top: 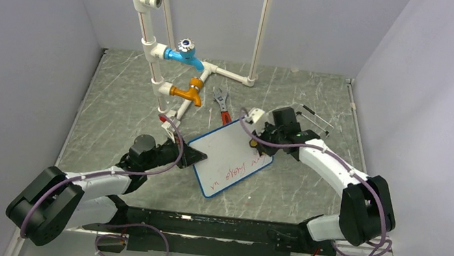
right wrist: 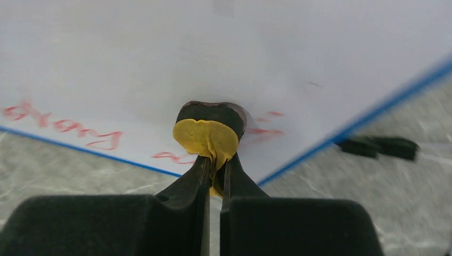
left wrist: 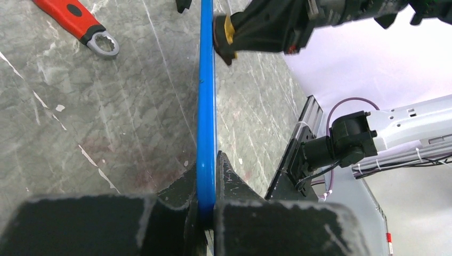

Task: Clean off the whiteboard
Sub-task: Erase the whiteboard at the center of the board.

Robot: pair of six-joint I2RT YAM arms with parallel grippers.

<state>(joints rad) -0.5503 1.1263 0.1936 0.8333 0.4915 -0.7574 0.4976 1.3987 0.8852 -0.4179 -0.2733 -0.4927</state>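
- Between the fingers of the left tool, the blue frame of the whiteboard is clamped from both sides. The board is seen edge-on, running straight ahead of this tool.
- Between the fingers of the right tool, a yellow-and-black eraser pad is pinched. The fingers are pressed together on the yellow part, which bulges out ahead of their tips.
- Directly ahead of the right tool, the pad's black face meets the white surface of the whiteboard, close to the board's blue edge.
- On either side of the pad, red writing runs along that edge. The longer stretch lies on the left of the right wrist view, and a few faint strokes sit just right of the pad.
- Seen from above, the whiteboard lies between the two tools over the grey marbled worktop. The left tool is at the board's left corner and the right tool at its far right edge. The board is raised off the worktop.
- Ahead and to the left of the left tool, a red-handled wrench lies on the worktop, apart from the board.
- Well beyond both tools, a white pipe assembly with a blue valve and an orange tap stands at the back of the worktop.
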